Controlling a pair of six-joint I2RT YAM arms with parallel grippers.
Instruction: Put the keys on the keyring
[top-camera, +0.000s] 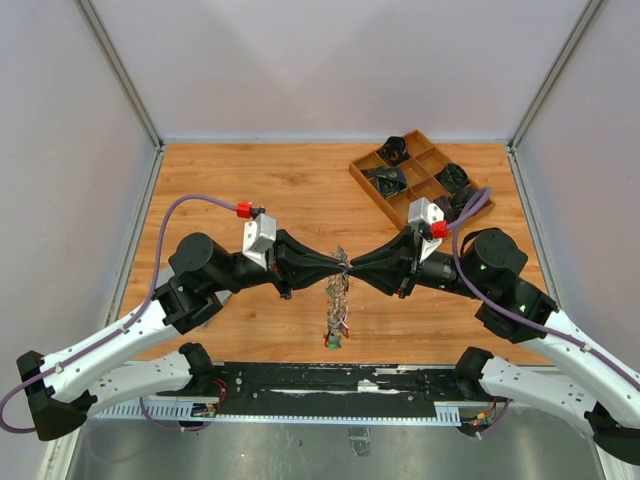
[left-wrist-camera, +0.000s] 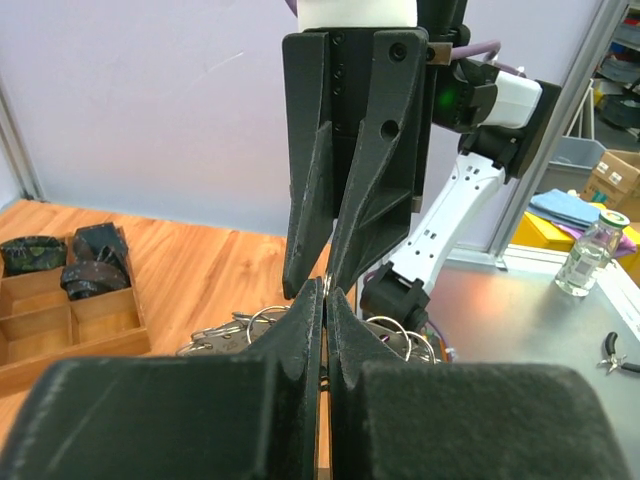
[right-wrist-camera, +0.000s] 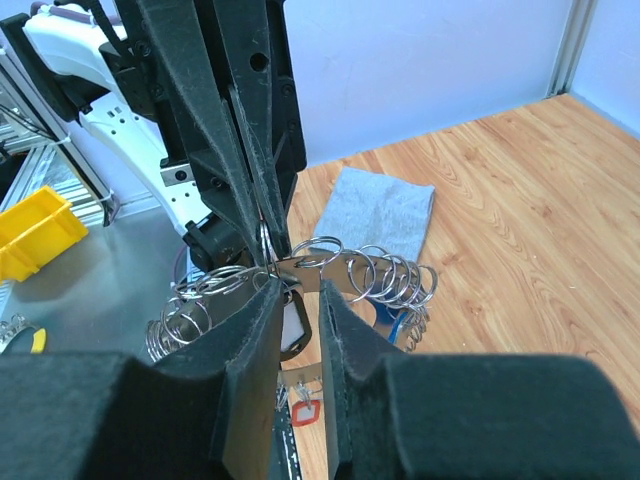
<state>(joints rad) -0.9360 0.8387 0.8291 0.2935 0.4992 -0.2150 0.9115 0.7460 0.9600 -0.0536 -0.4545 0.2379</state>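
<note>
The keyring (top-camera: 337, 300), a silver ring crowded with keys and small tags, hangs between the two grippers above the middle of the table. My left gripper (top-camera: 340, 265) is shut on the ring's upper part, and the thin metal sits pinched between its pads (left-wrist-camera: 325, 292). My right gripper (top-camera: 352, 267) meets it tip to tip from the other side. In the right wrist view its fingertips (right-wrist-camera: 297, 288) are still parted around a flat silver key (right-wrist-camera: 310, 268) with a black-framed white tag. Several small split rings (right-wrist-camera: 395, 280) fan out beside it. A red tag (right-wrist-camera: 305, 412) hangs below.
A wooden compartment tray (top-camera: 420, 175) with dark items stands at the back right and also shows in the left wrist view (left-wrist-camera: 60, 310). A grey cloth (right-wrist-camera: 380, 215) lies on the wood. A yellow bin (right-wrist-camera: 30, 235) and a bottle (left-wrist-camera: 592, 255) stand off the table.
</note>
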